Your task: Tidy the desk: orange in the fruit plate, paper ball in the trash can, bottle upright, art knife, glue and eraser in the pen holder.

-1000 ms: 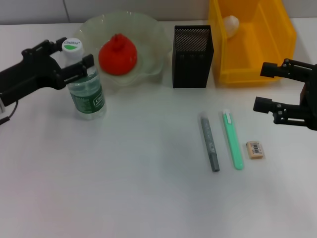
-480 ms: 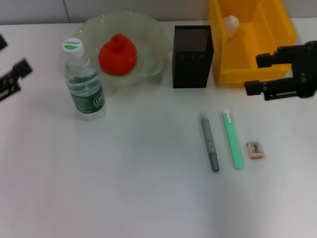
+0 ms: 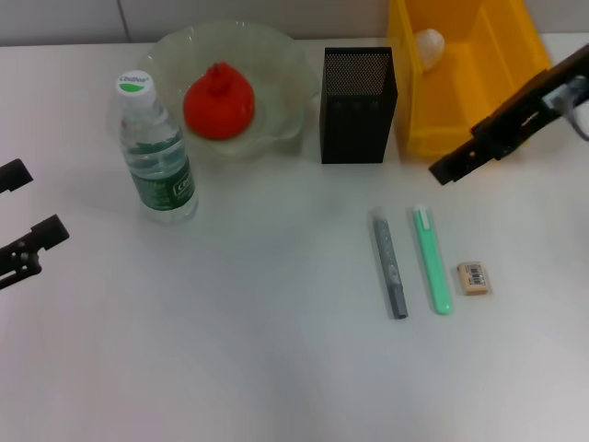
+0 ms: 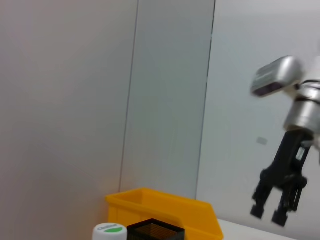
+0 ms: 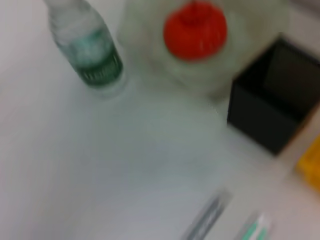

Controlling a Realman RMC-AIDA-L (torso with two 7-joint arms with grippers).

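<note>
Head view had the right gripper (image 3: pixel 444 172), open, hovering beside the yellow plastic trash can (image 3: pixel 479 129), nearer than the empty, spread left gripper (image 3: pixel 18 212) to the slim green art knife (image 3: pixel 431 259) lying lengthwise just below it.

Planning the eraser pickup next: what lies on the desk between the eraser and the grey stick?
In the head view, only the green art knife lies between the eraser and the grey stick, roughly parallel to the stick, touching neither.

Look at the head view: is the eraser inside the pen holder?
No. The eraser lies on the table, apart from the pen holder.
</note>
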